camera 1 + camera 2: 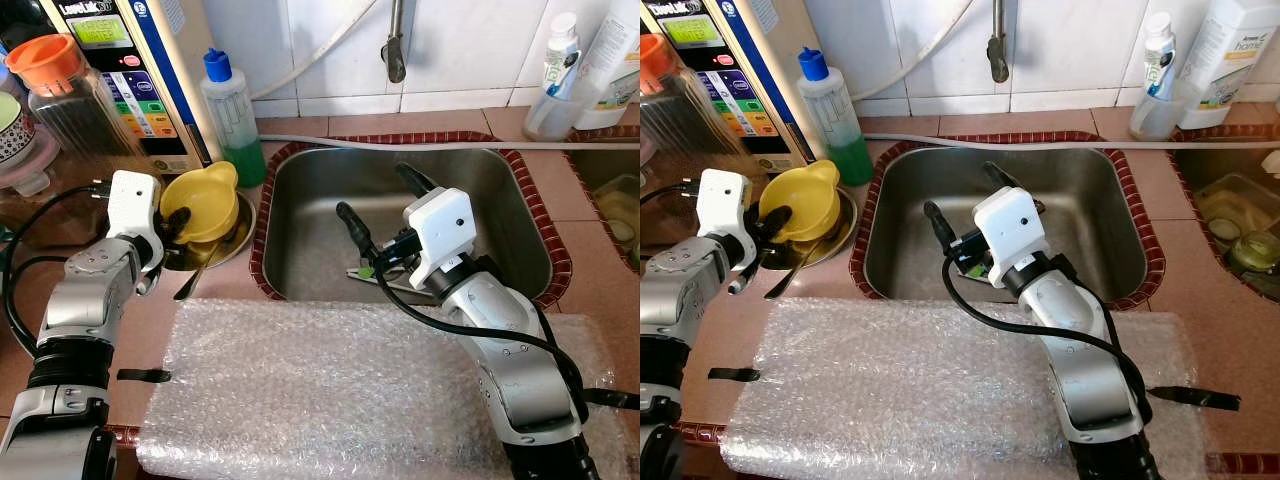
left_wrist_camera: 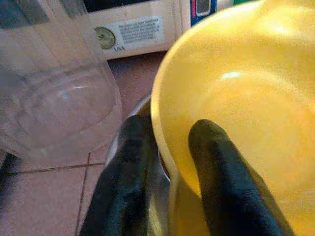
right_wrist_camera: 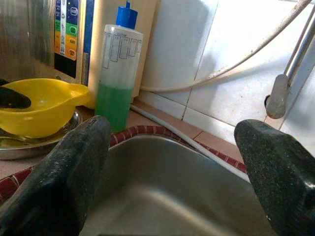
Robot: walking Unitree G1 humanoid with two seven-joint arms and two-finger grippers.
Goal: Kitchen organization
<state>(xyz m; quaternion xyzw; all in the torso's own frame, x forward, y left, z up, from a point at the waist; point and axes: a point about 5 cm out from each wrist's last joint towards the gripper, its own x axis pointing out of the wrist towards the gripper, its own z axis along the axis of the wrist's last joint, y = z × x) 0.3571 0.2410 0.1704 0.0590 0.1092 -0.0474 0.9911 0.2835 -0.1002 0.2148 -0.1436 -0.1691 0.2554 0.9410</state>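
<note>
A yellow bowl (image 1: 205, 200) with a pouring lip sits in a shallow metal dish (image 1: 238, 243) left of the sink. My left gripper (image 1: 178, 222) is open astride the bowl's rim. In the left wrist view one finger (image 2: 216, 172) lies inside the yellow bowl (image 2: 256, 98) and the other finger (image 2: 130, 167) outside it. My right gripper (image 1: 378, 197) hangs open over the steel sink (image 1: 420, 160) with nothing between its fingers. The right wrist view looks across the basin toward the yellow bowl (image 3: 39, 110). A small green thing and a metal utensil (image 1: 365, 270) lie on the sink floor.
A bubble-wrap sheet (image 1: 330, 390) covers the counter in front. A green soap bottle (image 1: 232, 115), a water purifier (image 1: 130, 70) and a jar with an orange lid (image 1: 60, 90) stand at the back left. A tap (image 1: 395, 45) hangs above the sink. A second basin (image 1: 615, 200) lies to the right.
</note>
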